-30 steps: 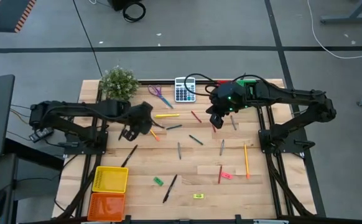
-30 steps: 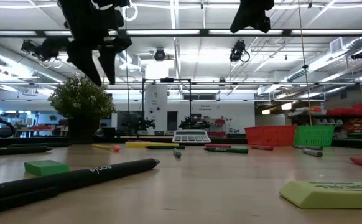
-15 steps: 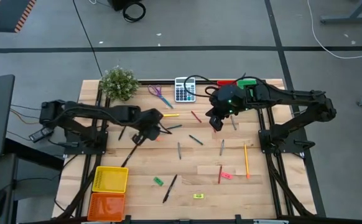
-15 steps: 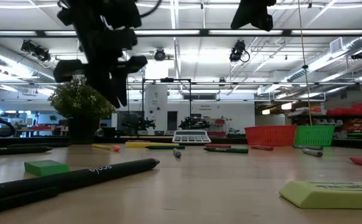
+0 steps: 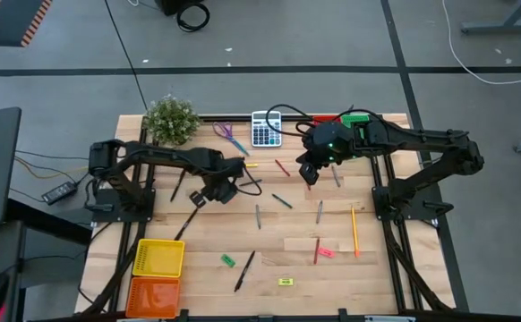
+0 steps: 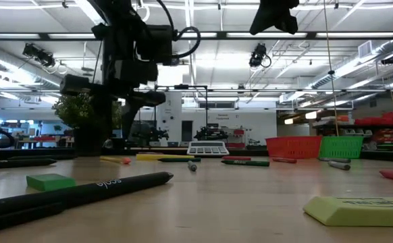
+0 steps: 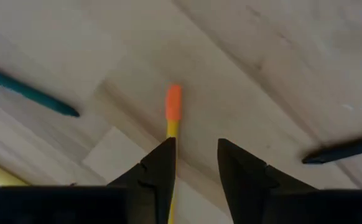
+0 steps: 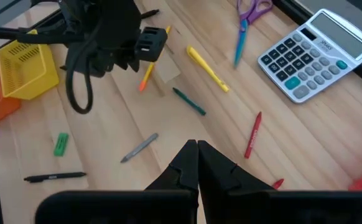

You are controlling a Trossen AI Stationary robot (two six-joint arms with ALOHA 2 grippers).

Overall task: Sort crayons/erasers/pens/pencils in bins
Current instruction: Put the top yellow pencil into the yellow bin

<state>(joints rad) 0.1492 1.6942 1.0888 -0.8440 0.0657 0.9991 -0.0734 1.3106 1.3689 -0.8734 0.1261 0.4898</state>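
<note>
My left gripper (image 5: pixel 218 191) (image 7: pixel 196 142) points straight down, open, low over the table's middle left. A short yellow pencil with an orange tip (image 7: pixel 173 103) (image 8: pixel 145 77) lies on the wood below it; the shaft runs under one finger, and I see no touch. My right gripper (image 5: pixel 307 175) (image 8: pixel 198 154) hangs shut and holding nothing, high over the far middle. Pens, crayons and erasers lie scattered: a yellow pen (image 8: pixel 207 70), a red crayon (image 8: pixel 252 134), a green eraser (image 5: pixel 228 260). The yellow bin (image 5: pixel 159 258) and orange bin (image 5: pixel 154 295) stand near left; the red bin (image 5: pixel 325 118) and green bin (image 5: pixel 357 117) stand at the far edge.
A calculator (image 5: pixel 266 130), purple scissors (image 5: pixel 230 136) and a potted plant (image 5: pixel 171 119) stand along the far edge. A long pencil (image 5: pixel 354 231), a pink eraser (image 5: pixel 326 252), a yellow eraser (image 5: pixel 285 282) and a black pen (image 5: pixel 244 270) lie in the near half.
My left gripper has swung toward the table's right edge and come down, tipping until its fingers point straight down over the orange-tipped pencil. My right arm has stayed in place.
</note>
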